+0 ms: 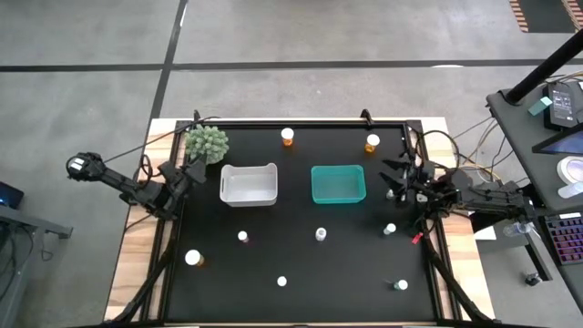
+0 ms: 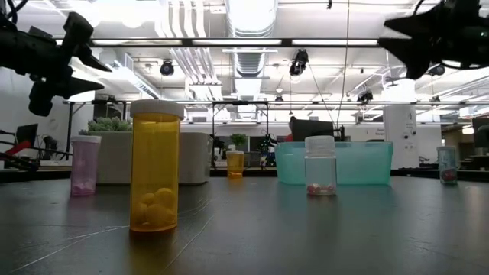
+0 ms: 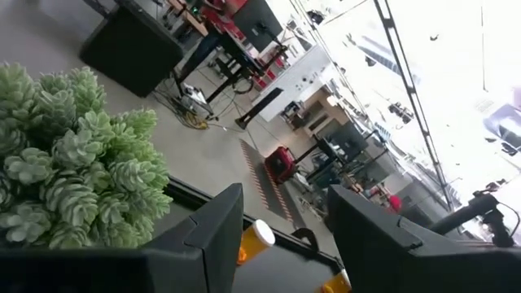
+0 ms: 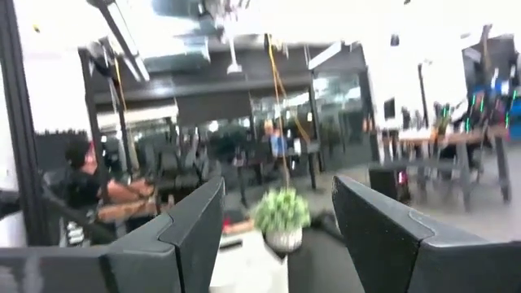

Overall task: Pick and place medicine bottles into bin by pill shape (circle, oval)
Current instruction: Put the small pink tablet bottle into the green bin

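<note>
no legible text, labels, brands or numbers anywhere

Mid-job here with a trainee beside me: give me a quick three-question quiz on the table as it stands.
1. True or false: the white bin already holds a bottle.
2. Which bin lies nearer the right gripper? A) white B) teal C) neither
3. Fill in: the spiky green plant stands beside the ____ gripper.

Key:
1. False; both it and the teal bin look empty from above.
2. B.
3. Left; the left gripper, fingers apart, hovers by the plant. The right gripper's fingers are also apart, holding nothing.
</note>
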Robot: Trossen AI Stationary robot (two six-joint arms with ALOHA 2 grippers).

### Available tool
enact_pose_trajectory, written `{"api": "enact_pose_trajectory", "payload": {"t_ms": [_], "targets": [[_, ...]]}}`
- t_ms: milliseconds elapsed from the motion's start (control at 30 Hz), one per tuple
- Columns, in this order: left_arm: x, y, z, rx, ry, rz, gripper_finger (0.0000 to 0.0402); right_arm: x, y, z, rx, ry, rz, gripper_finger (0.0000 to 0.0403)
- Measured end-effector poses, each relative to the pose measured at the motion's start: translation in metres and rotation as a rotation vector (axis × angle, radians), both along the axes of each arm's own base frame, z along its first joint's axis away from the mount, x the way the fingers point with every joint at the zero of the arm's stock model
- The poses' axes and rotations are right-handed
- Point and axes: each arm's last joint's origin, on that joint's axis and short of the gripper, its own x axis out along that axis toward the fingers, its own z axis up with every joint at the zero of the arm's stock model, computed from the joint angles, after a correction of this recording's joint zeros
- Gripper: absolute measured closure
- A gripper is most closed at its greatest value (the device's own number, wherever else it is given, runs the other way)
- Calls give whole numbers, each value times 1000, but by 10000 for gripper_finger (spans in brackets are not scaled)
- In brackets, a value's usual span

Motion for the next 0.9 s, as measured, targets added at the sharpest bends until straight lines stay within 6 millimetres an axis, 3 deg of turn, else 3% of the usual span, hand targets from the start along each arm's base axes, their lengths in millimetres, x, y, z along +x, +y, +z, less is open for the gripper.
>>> {"api": "enact_pose_trajectory", "payload": {"t_ms": [300,633,800,900], "targets": [[-1,1,-1,-9,18,61,237,-6,1,16,-158,-139,-56,184],[-1,0,-2,-2,34,61,237,-4,2,39,-222,-149,-61,184],[3,-2,2,38,16,-95,237,9,0,59,-224,-88,-59,184],[6,-4,15,74,-5,-207,237,24,-2,68,-245,-21,-66,184]]}}
